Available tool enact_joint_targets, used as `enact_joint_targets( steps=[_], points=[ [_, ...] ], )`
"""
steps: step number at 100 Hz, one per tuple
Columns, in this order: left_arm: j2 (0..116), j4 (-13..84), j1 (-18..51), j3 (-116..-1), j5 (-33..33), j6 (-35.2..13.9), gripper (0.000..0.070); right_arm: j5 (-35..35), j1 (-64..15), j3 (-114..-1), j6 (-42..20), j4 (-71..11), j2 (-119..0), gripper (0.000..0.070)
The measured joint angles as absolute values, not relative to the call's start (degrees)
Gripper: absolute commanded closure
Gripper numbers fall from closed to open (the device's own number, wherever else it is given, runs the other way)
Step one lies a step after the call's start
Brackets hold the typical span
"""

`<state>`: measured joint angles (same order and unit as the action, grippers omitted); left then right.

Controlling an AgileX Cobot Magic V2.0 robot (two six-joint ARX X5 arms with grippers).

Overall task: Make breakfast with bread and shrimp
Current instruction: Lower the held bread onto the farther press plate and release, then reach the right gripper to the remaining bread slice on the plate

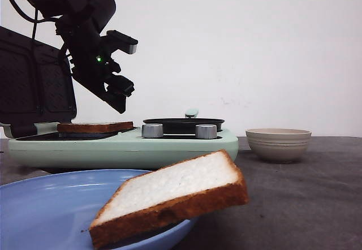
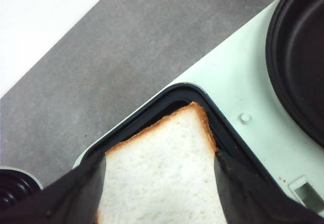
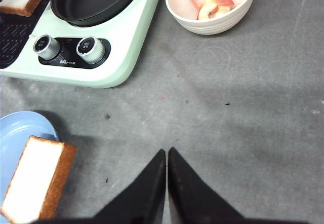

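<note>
One slice of bread (image 1: 95,127) lies flat on the black grill plate of the mint-green breakfast maker (image 1: 113,148). My left gripper (image 1: 127,69) hangs open above it; in the left wrist view the fingers (image 2: 76,193) stand wide apart on either side of that bread (image 2: 162,183), not touching it. A second slice of bread (image 1: 169,196) leans over the rim of a blue plate (image 1: 45,205). The shrimp (image 3: 212,3) lie in a beige bowl (image 3: 212,29). My right gripper (image 3: 167,152) is shut over bare grey table, between the plate's bread (image 3: 33,181) and the bowl.
A black round pan (image 1: 184,124) sits on the maker's right half, behind two silver knobs (image 1: 152,130). The maker's dark lid (image 1: 34,86) stands open at the left. The bowl (image 1: 278,142) stands on the table right of the maker. A white wall is behind.
</note>
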<state>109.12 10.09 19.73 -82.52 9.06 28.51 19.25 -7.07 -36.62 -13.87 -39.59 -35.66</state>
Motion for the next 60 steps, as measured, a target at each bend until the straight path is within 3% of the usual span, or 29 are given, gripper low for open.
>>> enact_joint_targets(
  steps=[19,48,60],
  points=[
    [106.89,10.83,19.73,-82.5,7.77,23.09,0.0337,19.25,-7.07,-36.62,-13.87,-39.59,-35.66,0.07],
    [90.19,12.71,18.76,-82.83,-2.96,11.07,0.0339,19.25,-7.07,-36.62,-13.87,-39.59,-35.66,0.07],
    [84.09,14.87,17.87,-82.87,-4.49,7.97,0.0347,19.25,-7.07,-36.62,-13.87,-39.59,-35.66,0.07]
  ],
)
